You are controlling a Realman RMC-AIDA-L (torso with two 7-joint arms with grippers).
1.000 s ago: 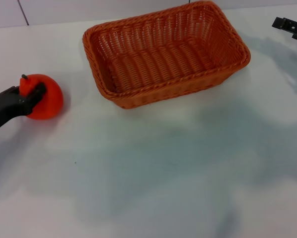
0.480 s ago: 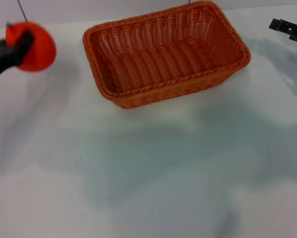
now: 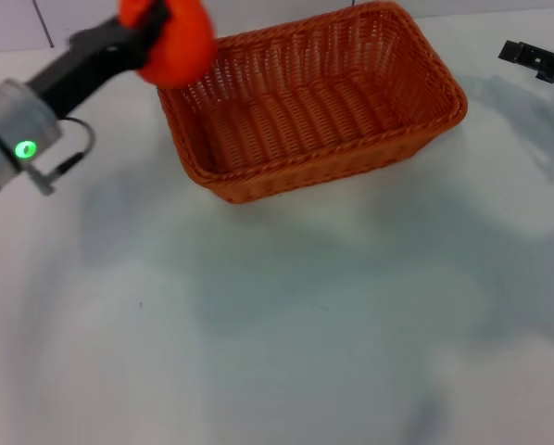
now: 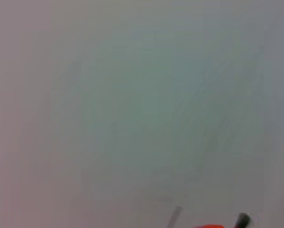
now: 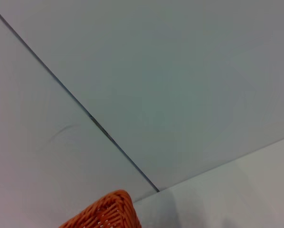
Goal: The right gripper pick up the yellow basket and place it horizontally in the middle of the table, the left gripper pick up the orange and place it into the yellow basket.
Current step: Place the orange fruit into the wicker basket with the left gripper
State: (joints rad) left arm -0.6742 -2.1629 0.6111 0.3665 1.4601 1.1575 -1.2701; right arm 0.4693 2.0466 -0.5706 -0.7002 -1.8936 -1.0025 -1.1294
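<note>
Risen left gripper (image 3: 157, 28) fingers pinching round orange (image 3: 180, 42), over woven rectangular yellow basket (image 3: 309, 102) rim

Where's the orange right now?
In the head view, the orange is held up by the left end effector, over the left end of the basket.

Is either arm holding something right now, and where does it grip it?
The left pincer holds the orange by its side, near the top.
</note>
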